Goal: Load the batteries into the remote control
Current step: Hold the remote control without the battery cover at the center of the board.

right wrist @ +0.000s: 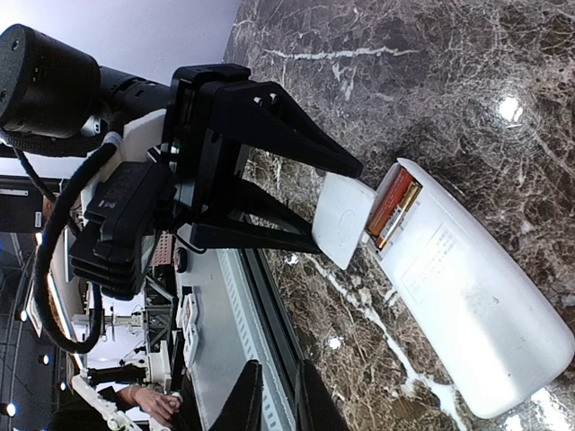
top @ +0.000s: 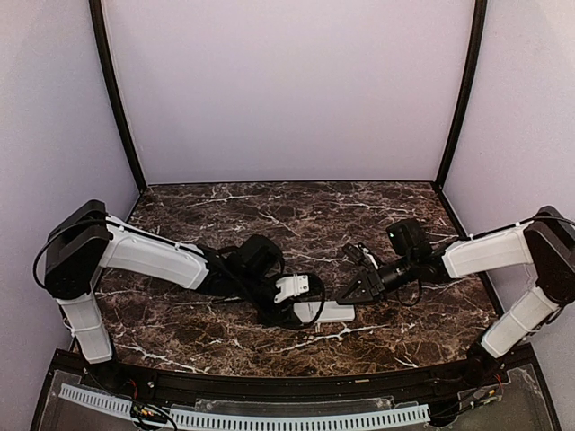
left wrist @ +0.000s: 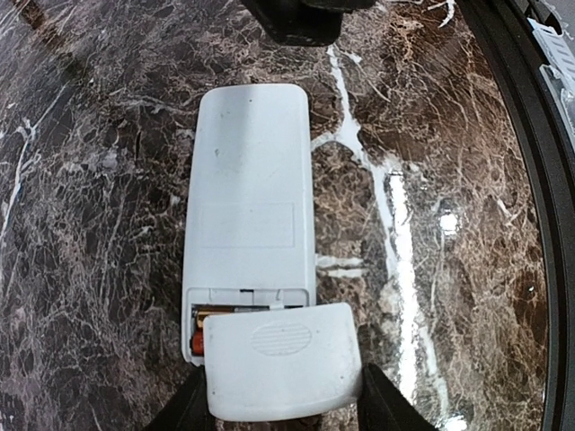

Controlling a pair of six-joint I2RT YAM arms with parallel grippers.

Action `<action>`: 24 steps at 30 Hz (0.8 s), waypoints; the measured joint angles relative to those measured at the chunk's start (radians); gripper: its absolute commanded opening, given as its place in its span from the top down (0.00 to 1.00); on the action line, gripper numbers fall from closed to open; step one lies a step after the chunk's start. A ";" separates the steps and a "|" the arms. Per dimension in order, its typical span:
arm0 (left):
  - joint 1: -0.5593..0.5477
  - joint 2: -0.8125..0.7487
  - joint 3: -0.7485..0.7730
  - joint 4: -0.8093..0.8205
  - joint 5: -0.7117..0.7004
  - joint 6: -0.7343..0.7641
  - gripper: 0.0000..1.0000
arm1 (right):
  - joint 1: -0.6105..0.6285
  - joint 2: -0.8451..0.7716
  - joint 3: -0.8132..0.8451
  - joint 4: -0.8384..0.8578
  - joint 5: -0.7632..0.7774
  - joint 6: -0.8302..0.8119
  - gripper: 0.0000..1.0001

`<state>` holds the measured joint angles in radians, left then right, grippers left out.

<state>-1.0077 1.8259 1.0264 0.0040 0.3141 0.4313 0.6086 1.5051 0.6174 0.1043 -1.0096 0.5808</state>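
The remote control (left wrist: 252,206) lies back up on the marble table (left wrist: 99,180); it also shows from above as the remote control (top: 331,312). Its battery bay is open at the near end, with an orange-red battery (left wrist: 196,341) and a gold one (left wrist: 220,312) lying inside. My left gripper (left wrist: 286,404) is shut on the loose white battery cover (left wrist: 283,359), held slightly askew over the bay. My right gripper (right wrist: 276,386) hovers right of the remote control (right wrist: 476,305), almost closed with a thin gap and nothing held. From the right wrist, the batteries (right wrist: 393,205) show beside the cover (right wrist: 341,220).
A black frame rail (left wrist: 539,180) and a perforated white strip (top: 269,417) run along the table's near edge. Pale walls and black corner posts (top: 117,99) enclose the table on three sides. Both arms meet near the table's middle front.
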 measured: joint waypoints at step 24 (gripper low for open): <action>0.026 0.063 0.073 -0.066 0.033 0.056 0.69 | 0.027 0.090 0.028 0.023 -0.004 -0.002 0.90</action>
<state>-0.9821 1.8885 1.0996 -0.0620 0.3473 0.4870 0.6353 1.5951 0.6456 0.1272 -1.0134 0.5785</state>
